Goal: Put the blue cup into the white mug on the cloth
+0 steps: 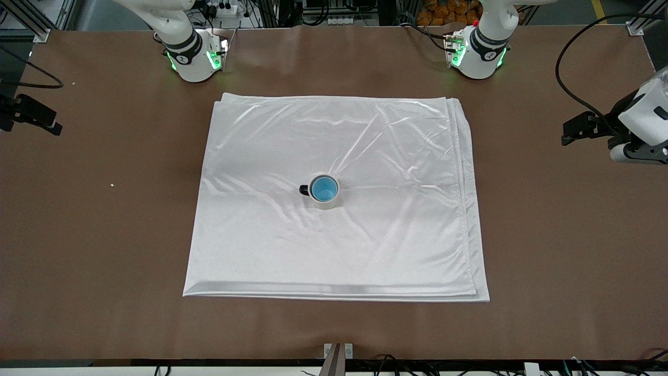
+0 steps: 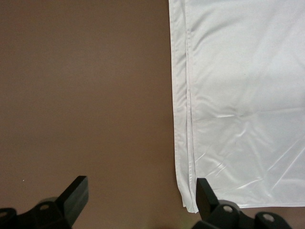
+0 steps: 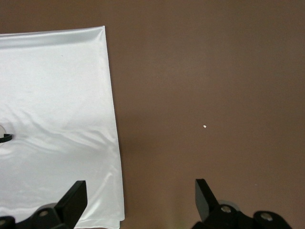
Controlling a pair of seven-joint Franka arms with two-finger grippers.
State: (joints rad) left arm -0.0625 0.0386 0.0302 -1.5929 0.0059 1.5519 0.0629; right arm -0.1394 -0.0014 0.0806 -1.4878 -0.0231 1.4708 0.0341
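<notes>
The blue cup (image 1: 324, 188) sits upright inside the white mug (image 1: 329, 203), whose black handle points toward the right arm's end. The mug stands near the middle of the cloth (image 1: 339, 245). My left gripper (image 1: 587, 130) is open and empty over the bare table at the left arm's end; its wrist view shows it (image 2: 141, 191) over the cloth's layered edge (image 2: 248, 95). My right gripper (image 1: 31, 117) is open and empty over the table at the right arm's end; its wrist view shows it (image 3: 140, 191) by the cloth's corner (image 3: 52, 86) and a sliver of the mug's handle (image 3: 5, 137).
The brown table (image 1: 548, 250) surrounds the cloth on all sides. A small white speck (image 1: 111, 184) lies on it toward the right arm's end and also shows in the right wrist view (image 3: 204, 126). Both arm bases stand along the table's edge farthest from the front camera.
</notes>
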